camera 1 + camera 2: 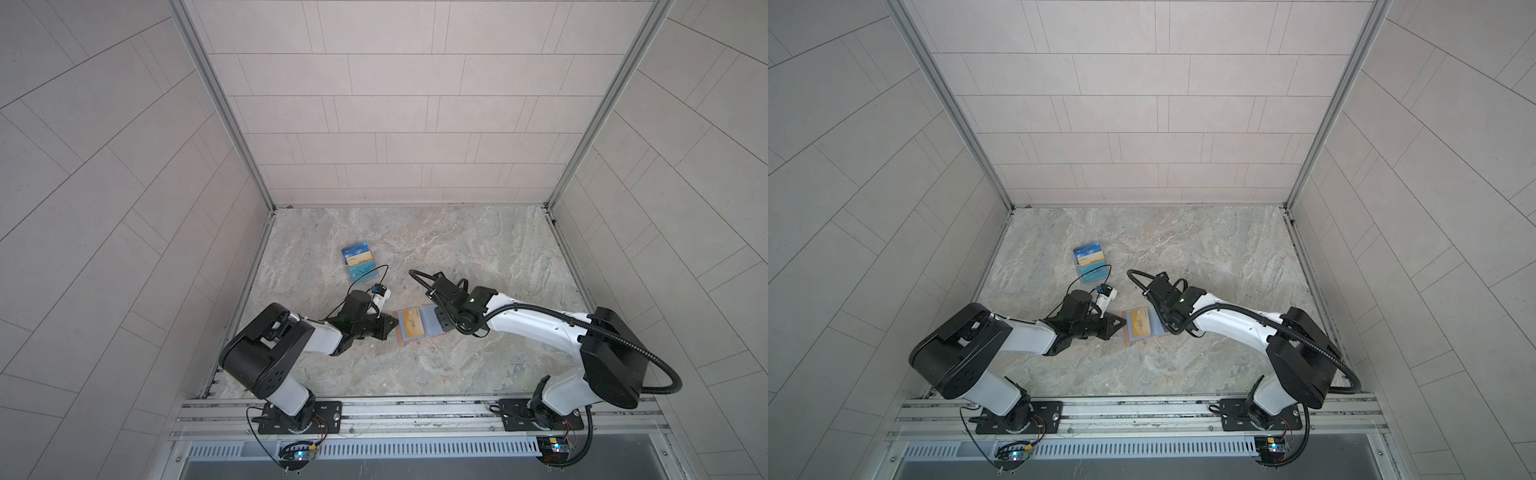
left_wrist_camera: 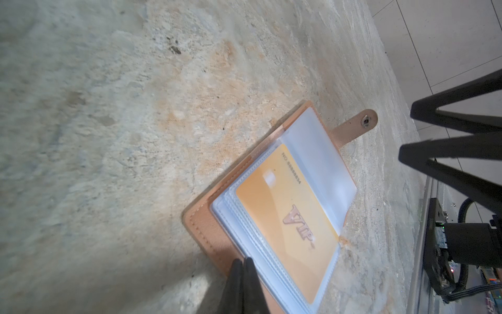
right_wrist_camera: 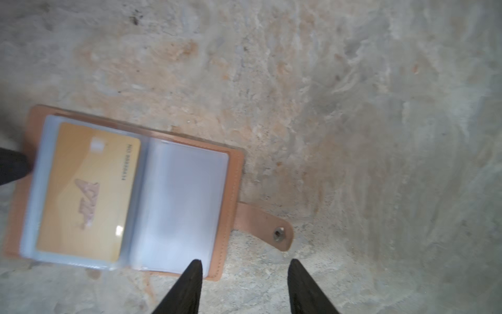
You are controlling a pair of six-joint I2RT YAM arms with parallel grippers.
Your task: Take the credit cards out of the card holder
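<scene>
The tan leather card holder [image 1: 401,334] [image 1: 1126,337] lies folded out on the stone table between my two grippers. A gold credit card [image 1: 411,325] [image 1: 1139,322] [image 2: 288,220] [image 3: 89,190] sits inside the clear sleeve on its left page. The sleeve on the right page [image 3: 184,206] looks empty. The snap tab [image 3: 266,225] [image 2: 353,127] lies flat on the table. My left gripper [image 1: 392,326] [image 2: 242,262] is shut, its tips resting on the holder's leather edge [image 2: 206,225]. My right gripper [image 1: 440,320] [image 3: 244,265] is open and holds nothing, with one fingertip [image 3: 197,265] over the empty sleeve's corner.
A small pile of blue, gold and teal cards [image 1: 359,259] [image 1: 1090,264] lies behind the left arm. Tiled walls close in the table at the back and on both sides. A metal rail [image 1: 415,409] with the arm bases runs along the front.
</scene>
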